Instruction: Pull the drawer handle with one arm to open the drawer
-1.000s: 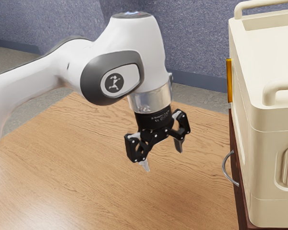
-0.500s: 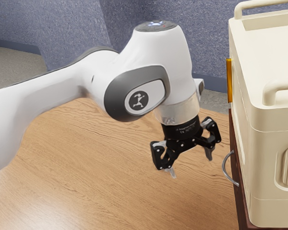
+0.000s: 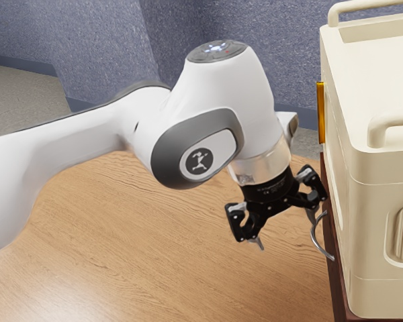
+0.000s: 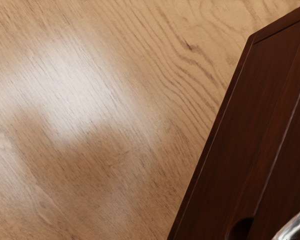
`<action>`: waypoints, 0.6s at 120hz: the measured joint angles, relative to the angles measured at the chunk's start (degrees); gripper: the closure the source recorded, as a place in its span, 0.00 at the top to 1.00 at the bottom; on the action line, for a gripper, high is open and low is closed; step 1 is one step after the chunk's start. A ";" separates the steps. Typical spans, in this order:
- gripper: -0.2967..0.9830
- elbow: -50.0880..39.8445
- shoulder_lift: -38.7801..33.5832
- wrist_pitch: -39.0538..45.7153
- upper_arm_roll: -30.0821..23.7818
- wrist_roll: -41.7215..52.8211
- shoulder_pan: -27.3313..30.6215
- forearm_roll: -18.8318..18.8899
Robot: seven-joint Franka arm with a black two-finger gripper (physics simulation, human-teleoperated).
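Note:
My gripper (image 3: 287,229) is open above the table, its fingers spread wide with nothing between them. The far finger stands close to the curved metal handle (image 3: 314,237); whether they touch I cannot tell. That handle sticks out from the dark wooden drawer cabinet (image 3: 334,282), whose front looks shut. In the wrist view the reddish-brown cabinet (image 4: 250,115) slants past my hand, and part of the shiny handle (image 4: 296,227) shows in a corner.
A large cream case (image 3: 379,201) with rounded handles stands on top of the cabinet, with a yellow-orange piece (image 3: 320,113) at its side. The wooden table (image 3: 154,268) spreads out below my arm.
My gripper has moved toward the exterior view's right and a little lower, up to the handle, and has tilted slightly. The handle and the cabinet have not moved.

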 joint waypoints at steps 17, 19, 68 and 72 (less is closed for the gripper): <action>0.77 -2.13 -0.53 2.43 -0.83 0.56 0.74 -0.98; 0.77 -2.57 -0.72 2.74 -0.88 0.64 0.84 -1.17; 0.77 -7.53 -4.68 6.23 -0.97 1.90 -0.05 -2.81; 0.77 -7.84 -4.95 6.36 -0.97 1.96 -0.29 -2.97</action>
